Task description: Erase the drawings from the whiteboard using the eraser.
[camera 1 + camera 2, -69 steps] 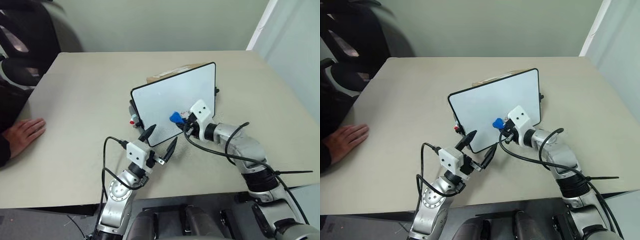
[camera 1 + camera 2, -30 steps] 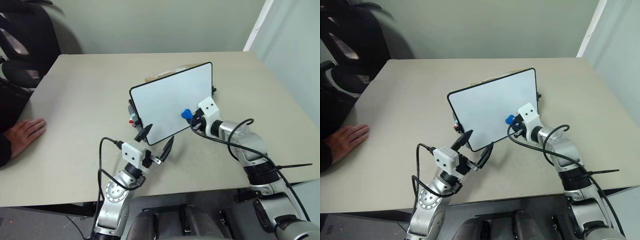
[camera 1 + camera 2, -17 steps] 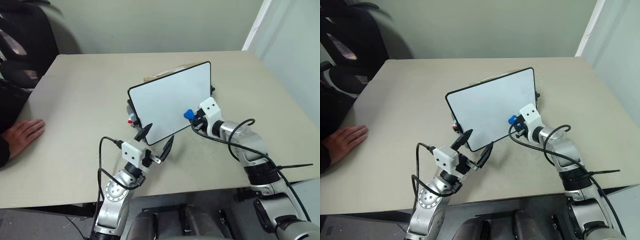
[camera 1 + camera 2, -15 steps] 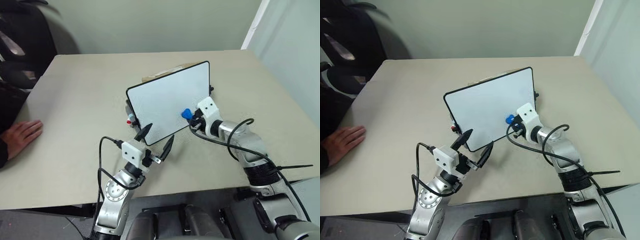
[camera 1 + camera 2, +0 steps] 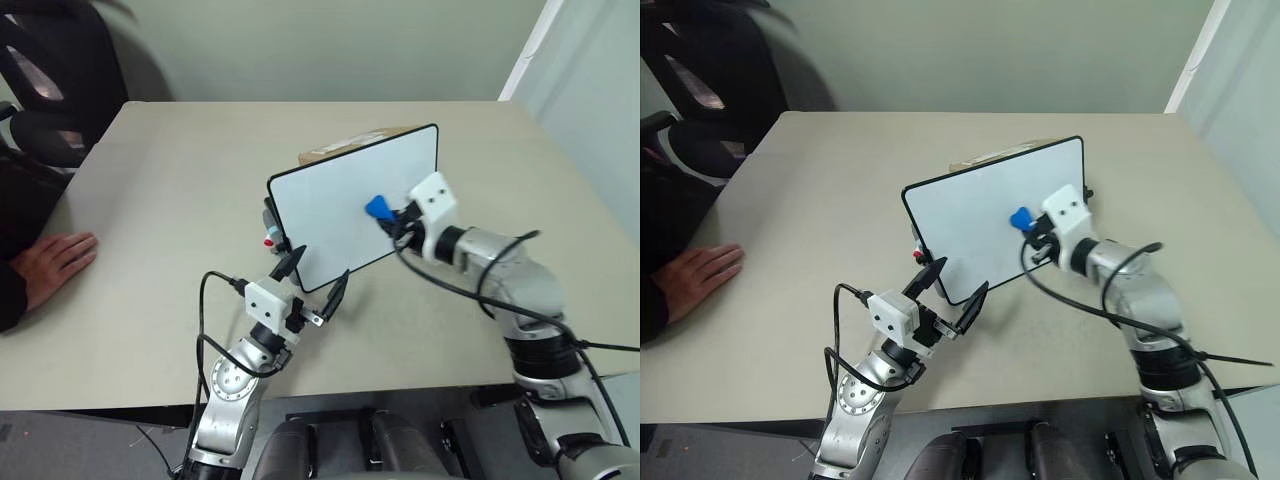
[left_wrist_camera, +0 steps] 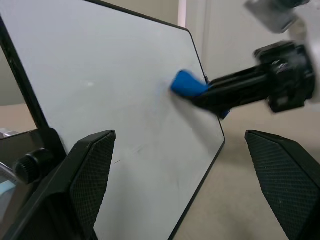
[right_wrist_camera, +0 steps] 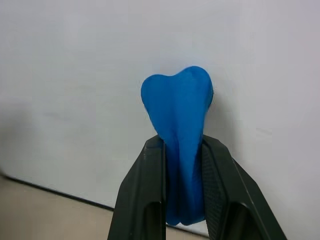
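Between the two black fingers (image 7: 150,195) of the right gripper (image 7: 183,192) the eraser (image 7: 179,115) is pinched tight, its blue tip pressed flat to the whiteboard (image 5: 330,210) toward the board's right edge, while the left gripper (image 5: 313,279) is held spread apart at the board's lower corner, grasping nothing. No drawings can be made out on the white face. Since the board is only propped near the table's (image 5: 170,190) middle, it could be tipped back or slid by too firm a push, and the squeezed eraser could be twisted out of the pinch.

Whiteboard (image 5: 345,215) propped mid-table (image 5: 160,190); eraser (image 5: 378,207) against its right part.
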`<state>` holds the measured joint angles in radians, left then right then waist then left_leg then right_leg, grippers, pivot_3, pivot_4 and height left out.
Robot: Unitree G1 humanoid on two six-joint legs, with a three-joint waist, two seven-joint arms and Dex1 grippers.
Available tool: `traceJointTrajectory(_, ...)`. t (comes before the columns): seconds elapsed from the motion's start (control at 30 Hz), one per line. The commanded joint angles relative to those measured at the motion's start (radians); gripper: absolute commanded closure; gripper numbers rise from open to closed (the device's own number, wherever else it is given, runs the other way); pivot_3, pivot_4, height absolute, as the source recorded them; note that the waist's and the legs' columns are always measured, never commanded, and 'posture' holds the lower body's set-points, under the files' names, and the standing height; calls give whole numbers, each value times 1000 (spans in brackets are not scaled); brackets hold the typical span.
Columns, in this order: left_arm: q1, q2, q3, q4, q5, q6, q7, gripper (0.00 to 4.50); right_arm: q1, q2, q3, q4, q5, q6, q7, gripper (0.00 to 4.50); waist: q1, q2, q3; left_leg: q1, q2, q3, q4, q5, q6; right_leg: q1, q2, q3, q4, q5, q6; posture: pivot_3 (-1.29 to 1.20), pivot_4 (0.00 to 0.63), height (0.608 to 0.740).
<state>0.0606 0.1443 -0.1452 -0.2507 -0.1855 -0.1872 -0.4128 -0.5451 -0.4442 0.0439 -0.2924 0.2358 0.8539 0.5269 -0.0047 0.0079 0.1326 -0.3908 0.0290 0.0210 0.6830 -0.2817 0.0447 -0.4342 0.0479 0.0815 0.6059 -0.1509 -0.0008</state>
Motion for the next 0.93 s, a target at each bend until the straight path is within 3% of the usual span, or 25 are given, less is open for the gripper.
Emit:
traceJointTrajectory(0.03,0,-7,-15,-12,18,-17,7,0,50,-71,-135,-79,37,43,0,3677,1,0,0,0,0,0,0,0,0,0,0,0,0,-1,0,0,150,740)
traceJointTrajectory(0.2,3,-6,5,-17,20,-18,17,0,163,-208,-177,7,-27,29,-18,3677,3,0,0,2,0,0,0,-1,-1,1,0,0,2,-5,3,0,150,740)
traceJointTrajectory(0.3,-3,1,10,-12,16,-18,8,0,178,-225,-167,36,-34,64,-32,3677,-3,0,0,3,0,0,-1,-2,-2,0,0,0,3,-9,11,0,150,740)
traceJointTrajectory(0.47,-7,-1,-1,-9,17,-16,-2,0,187,-215,-124,48,-30,152,-44,3677,-4,0,0,6,0,0,-2,-2,-2,1,0,0,4,-9,13,0,150,740)
traceJointTrajectory(0.57,-9,2,-2,-10,32,-13,3,0,174,-206,-111,98,-43,168,-64,2939,-4,0,0,7,0,0,-1,-2,-2,3,0,0,4,-9,13,0,150,740)
traceJointTrajectory(0.73,-8,7,6,-6,23,-18,-1,0,185,-210,-155,47,-25,118,-57,1245,0,0,0,7,0,0,0,-2,0,3,0,0,4,-9,12,0,150,740)
traceJointTrajectory(0.93,7,3,-6,-28,24,-10,3,0,309,-191,-225,-175,79,-65,54,1245,2,0,0,6,0,0,-1,-3,-1,3,0,0,4,-10,11,0,150,740)
